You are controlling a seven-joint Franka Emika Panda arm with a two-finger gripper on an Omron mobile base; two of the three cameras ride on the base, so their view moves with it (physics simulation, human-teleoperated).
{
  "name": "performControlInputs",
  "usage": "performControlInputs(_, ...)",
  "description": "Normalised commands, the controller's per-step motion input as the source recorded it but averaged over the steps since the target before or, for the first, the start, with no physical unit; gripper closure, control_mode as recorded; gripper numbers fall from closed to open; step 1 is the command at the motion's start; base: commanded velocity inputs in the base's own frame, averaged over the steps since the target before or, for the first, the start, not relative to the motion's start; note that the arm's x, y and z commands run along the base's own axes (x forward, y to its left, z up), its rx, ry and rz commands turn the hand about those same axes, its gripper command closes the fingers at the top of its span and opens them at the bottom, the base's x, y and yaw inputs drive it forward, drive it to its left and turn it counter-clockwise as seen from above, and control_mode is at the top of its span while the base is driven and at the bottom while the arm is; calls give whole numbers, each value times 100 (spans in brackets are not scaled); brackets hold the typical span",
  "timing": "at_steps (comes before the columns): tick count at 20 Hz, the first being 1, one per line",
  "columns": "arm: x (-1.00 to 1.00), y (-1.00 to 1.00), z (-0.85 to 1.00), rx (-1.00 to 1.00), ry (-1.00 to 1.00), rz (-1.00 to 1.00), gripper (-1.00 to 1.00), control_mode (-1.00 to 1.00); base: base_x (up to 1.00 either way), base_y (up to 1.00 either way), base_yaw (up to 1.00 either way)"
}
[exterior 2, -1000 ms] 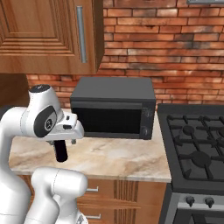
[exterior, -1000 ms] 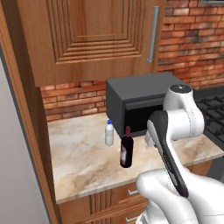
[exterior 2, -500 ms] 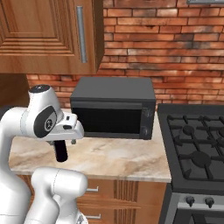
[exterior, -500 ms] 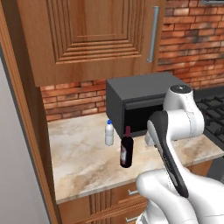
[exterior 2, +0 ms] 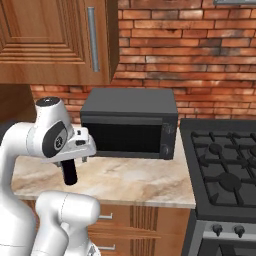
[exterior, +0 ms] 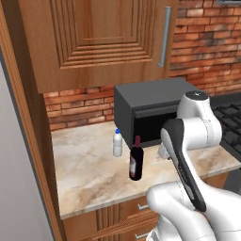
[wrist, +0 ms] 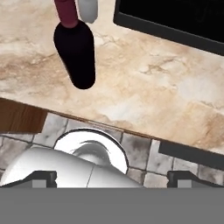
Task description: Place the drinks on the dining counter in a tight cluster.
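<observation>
Your arm stood folded up close over its own base, the upper link rising to a rounded joint level with the microwave (exterior: 150,110) and the forearm slanting back down toward you. The end effector (wrist: 111,177) pointed down at the bench (exterior: 89,174) edge with its tips set wide apart, one at each lower corner of the hand view, and nothing sat between them.

You had the arm parked at a short marbled bench beneath wooden cabinets (exterior: 99,37), with a red brick wall (exterior 2: 190,55) behind and a black gas stove (exterior 2: 225,165) to the right.

The wine bottle (exterior: 136,160) stood upright near the bench's front edge, apart from the end effector. The small white bottle (exterior: 117,143) with its blue cap stood just behind it and to its left, near the microwave's corner.

From the left base view you got both bottles whole. In the right base view the arm covered most of the wine bottle, leaving its dark lower body (exterior 2: 69,172) showing. The hand view gave you the wine bottle (wrist: 76,52) from above, with tiled floor (wrist: 144,153) below the bench edge
</observation>
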Motion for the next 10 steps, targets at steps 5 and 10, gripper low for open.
performControlInputs(5,7,0,0,1,0,42,-100,-100,0,0,0)
performControlInputs(10,3,0,-8,6,0,29,-100,-100,0,0,0)
